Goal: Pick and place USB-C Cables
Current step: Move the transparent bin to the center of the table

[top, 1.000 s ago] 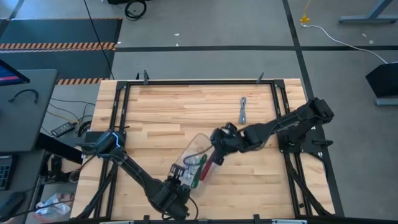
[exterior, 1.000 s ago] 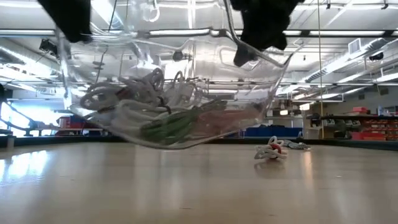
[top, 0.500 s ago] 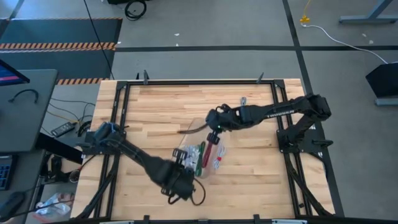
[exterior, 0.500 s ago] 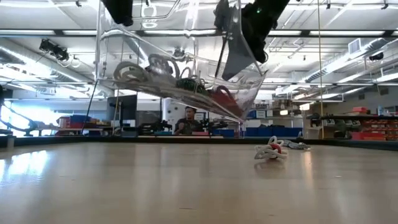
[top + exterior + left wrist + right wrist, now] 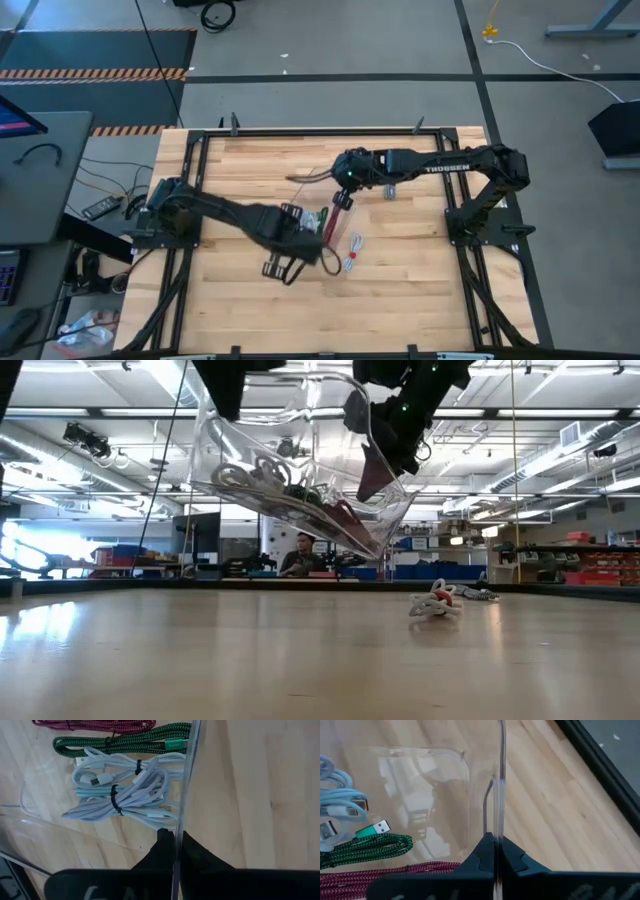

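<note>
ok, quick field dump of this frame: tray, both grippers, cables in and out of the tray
tray: clear plastic tray held above the table, tilted, low end toward the right gripper
left gripper: left gripper shut on tray wall
right gripper: right gripper shut on opposite wall
cables in tray: green cable, purple cable, grey/white bundles
cables on table: red-tied bundle, another grey one near the right arm
table: wood top
</note>
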